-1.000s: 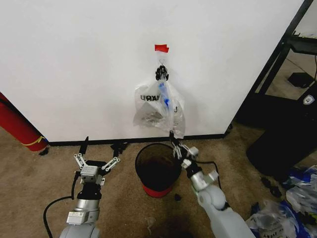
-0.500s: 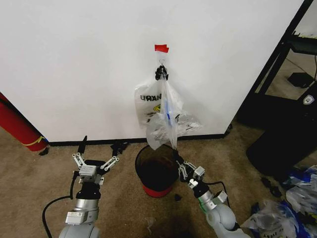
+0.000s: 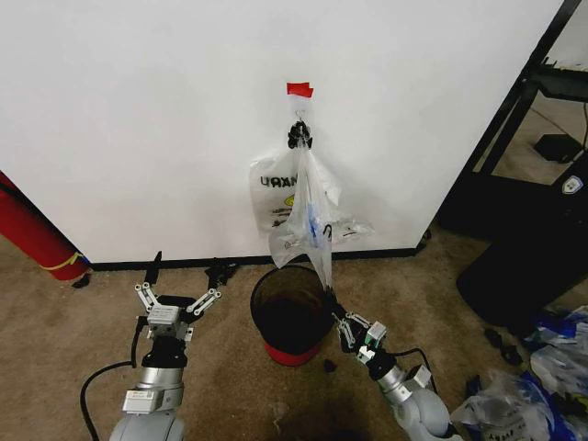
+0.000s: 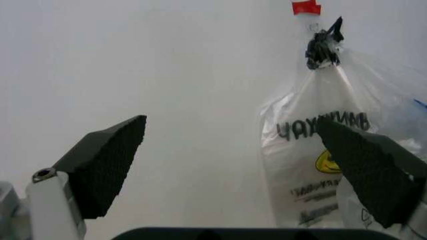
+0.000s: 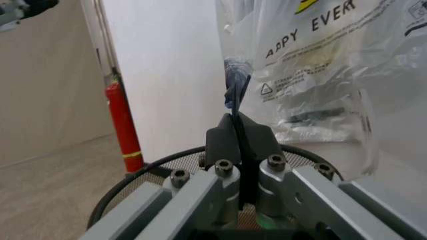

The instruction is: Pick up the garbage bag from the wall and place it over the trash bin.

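Beige carpet, red cylinder [image 3: 35,237] beside wall [image 3: 138,110].

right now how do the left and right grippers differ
The left gripper has its jaws spread wide and holds nothing; the right gripper has its jaws shut on the lower edge of the garbage bag. The left one sits left of the trash bin, apart from it; the right one hangs at the bin's right rim. Both face the wall.
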